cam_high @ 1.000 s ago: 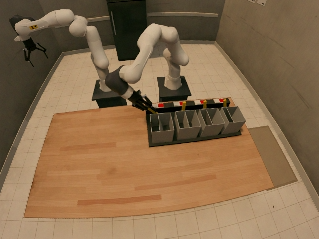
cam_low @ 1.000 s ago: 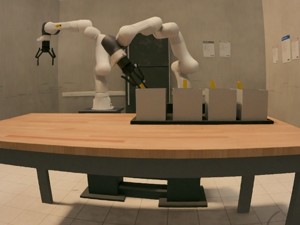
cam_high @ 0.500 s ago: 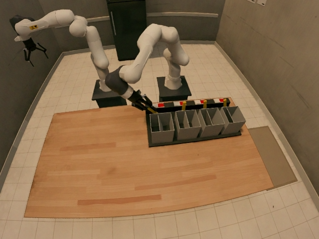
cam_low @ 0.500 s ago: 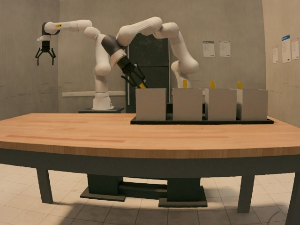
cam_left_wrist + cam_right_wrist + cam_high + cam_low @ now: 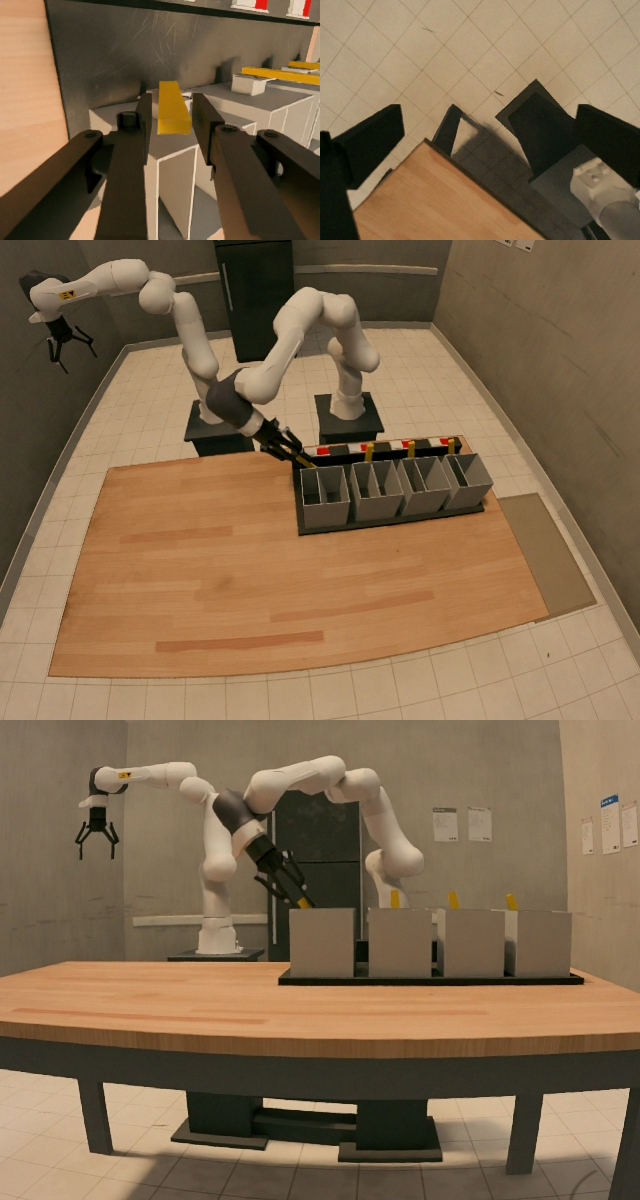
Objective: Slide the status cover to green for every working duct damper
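Yellow lever [image 5: 306, 461] [image 5: 303, 902] [image 5: 172, 107] inside part-open left hand [image 5: 301, 457] [image 5: 302, 900] [image 5: 172, 112].

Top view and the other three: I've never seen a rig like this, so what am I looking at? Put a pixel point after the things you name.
Two white robot arms, each ending in a black two-fingered gripper, stand behind a wooden table [image 5: 206, 575] [image 5: 206, 999] [image 5: 25, 90] [image 5: 435, 200]. The top view looks down, the exterior view looks across the table, and each wrist view looks past that arm's own fingers. On a dark tray [image 5: 392, 523] [image 5: 320, 980] [image 5: 100, 50] stand four grey dampers [image 5: 325, 513] [image 5: 323, 942] [image 5: 176, 185] with yellow levers, beside red-showing sliders [image 5: 322, 451] [image 5: 261, 5]. The left gripper [image 5: 306, 457] [image 5: 302, 900] [image 5: 171, 108] straddles one lever without gripping it; the right gripper [image 5: 77, 361] [image 5: 96, 858] [image 5: 489, 119] is open. Nothing is held.
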`<state>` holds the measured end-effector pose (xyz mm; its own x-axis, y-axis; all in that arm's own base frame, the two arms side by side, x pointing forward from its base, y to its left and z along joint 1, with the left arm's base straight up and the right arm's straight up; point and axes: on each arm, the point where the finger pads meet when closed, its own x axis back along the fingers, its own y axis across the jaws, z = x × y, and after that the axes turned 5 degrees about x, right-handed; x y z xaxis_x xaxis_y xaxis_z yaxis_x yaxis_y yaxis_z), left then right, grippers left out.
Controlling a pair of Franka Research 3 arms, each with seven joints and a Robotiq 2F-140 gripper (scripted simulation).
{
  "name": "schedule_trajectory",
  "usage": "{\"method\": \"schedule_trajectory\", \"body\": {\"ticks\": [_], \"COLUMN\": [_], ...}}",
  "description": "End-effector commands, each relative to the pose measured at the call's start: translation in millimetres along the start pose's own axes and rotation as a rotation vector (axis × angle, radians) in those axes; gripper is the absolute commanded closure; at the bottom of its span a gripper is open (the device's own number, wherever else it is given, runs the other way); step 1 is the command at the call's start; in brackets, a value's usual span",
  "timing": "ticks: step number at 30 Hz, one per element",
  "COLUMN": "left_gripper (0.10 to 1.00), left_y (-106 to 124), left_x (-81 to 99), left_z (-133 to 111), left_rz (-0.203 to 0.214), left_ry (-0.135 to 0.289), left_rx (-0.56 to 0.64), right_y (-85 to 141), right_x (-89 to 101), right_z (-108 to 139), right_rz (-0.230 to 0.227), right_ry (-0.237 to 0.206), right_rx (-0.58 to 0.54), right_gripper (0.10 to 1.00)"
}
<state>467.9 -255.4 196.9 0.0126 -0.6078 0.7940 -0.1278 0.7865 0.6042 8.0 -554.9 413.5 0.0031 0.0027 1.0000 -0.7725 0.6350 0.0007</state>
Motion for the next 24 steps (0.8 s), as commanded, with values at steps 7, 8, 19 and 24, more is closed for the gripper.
{"method": "schedule_trajectory", "body": {"ticks": [7, 8, 19, 24], "left_gripper": [0.795, 0.795, 0.795, 0.795], "left_y": [1, 1, 1, 1], "left_x": [39.9, 39.9, 65.0, 66.6], "left_z": [5, 5, 4, 4], "left_rz": [-0.011, -0.011, -0.011, -0.011], "left_ry": [0.01, 0.01, 0.01, 0.01], "left_rx": [-0.006, -0.006, -0.006, -0.006], "right_y": [0, 0, 0, 0], "right_x": [-0.5, -0.5, -0.5, -0.5], "right_z": [-1, -1, -1, -1], "right_rz": [0.001, 0.001, 0.001, 0.001], "right_ry": [-0.004, -0.004, -0.004, -0.004], "right_rx": [0.005, 0.005, 0.005, 0.005], "right_gripper": [0.098, 0.098, 0.098, 0.098]}}
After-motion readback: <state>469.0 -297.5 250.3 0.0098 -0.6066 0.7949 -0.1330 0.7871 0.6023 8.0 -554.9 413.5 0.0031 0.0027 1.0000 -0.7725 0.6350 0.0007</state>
